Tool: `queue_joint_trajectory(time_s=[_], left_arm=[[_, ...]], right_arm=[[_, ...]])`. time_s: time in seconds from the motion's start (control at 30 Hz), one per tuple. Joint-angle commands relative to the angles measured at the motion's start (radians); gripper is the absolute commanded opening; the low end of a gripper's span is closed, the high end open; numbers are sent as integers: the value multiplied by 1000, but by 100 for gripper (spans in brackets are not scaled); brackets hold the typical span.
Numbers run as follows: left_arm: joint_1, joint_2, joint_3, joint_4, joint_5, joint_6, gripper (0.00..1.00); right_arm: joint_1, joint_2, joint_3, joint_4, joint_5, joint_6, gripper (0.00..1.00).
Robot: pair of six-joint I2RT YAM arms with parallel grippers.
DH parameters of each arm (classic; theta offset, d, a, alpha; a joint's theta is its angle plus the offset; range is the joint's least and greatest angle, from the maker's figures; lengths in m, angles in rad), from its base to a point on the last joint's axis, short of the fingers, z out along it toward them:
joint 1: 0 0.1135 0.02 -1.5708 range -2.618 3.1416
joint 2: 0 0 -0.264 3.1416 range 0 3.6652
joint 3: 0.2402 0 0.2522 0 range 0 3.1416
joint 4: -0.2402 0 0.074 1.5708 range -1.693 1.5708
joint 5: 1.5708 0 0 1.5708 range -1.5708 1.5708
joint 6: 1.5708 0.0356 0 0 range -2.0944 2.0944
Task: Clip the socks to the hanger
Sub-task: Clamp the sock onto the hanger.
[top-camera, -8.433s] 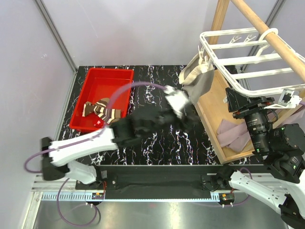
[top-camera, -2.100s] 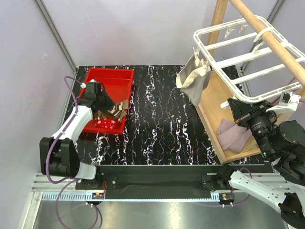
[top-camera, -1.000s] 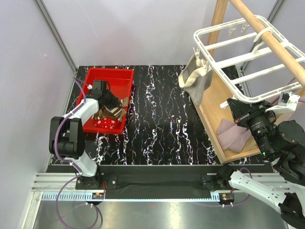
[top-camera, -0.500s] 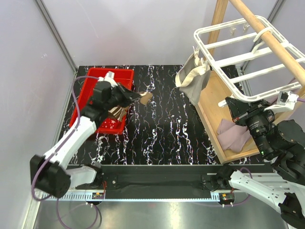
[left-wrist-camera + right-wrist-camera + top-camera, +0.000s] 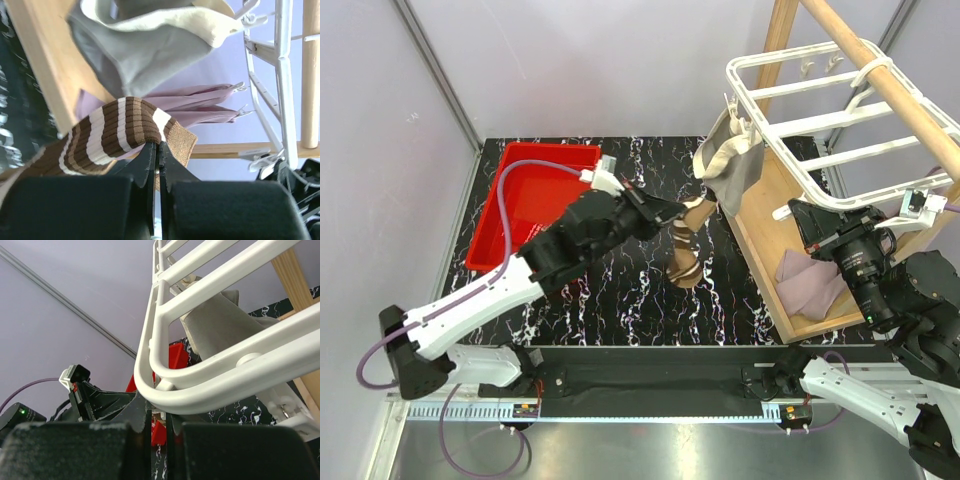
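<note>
Brown-and-cream striped sock [image 5: 685, 255] dangled over the desk's middle, pinched between the closed fingers of the left gripper [image 5: 672, 212], just short of the hanger [image 5: 800, 84] above the far right corner. At the hanger's rim the right gripper [image 5: 159, 422] had its fingers nearly together; whether it was holding the rim could not be told.

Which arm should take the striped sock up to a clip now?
Left. The left tool is shut on the striped sock, held up near the hanger. The right tool is occupied, clamped on the hanger's rim.
</note>
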Motion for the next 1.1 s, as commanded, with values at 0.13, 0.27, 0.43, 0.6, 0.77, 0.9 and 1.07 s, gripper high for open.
queue_joint_trajectory(time_s=[0.13, 0.27, 0.43, 0.6, 0.77, 0.9, 1.07], left_arm=[[-93, 105, 104, 63, -160, -175, 0], [-165, 147, 166, 72, -221, -184, 0], [-200, 178, 236, 78, -245, -166, 0], [-214, 182, 249, 98, -246, -163, 0], [-225, 202, 270, 113, -240, -153, 0], [-228, 214, 278, 124, -228, -152, 0], [-233, 218, 284, 130, -226, -149, 0]], right_arm=[[4, 43, -8, -6, -89, 25, 0], [4, 49, -8, -6, -88, 37, 0], [2, 59, -13, -10, -83, 38, 0], [1, 56, -16, -15, -72, 35, 0], [2, 55, -25, -20, -71, 41, 0], [4, 52, -28, -21, -68, 44, 0], [2, 55, -26, -20, -63, 40, 0]])
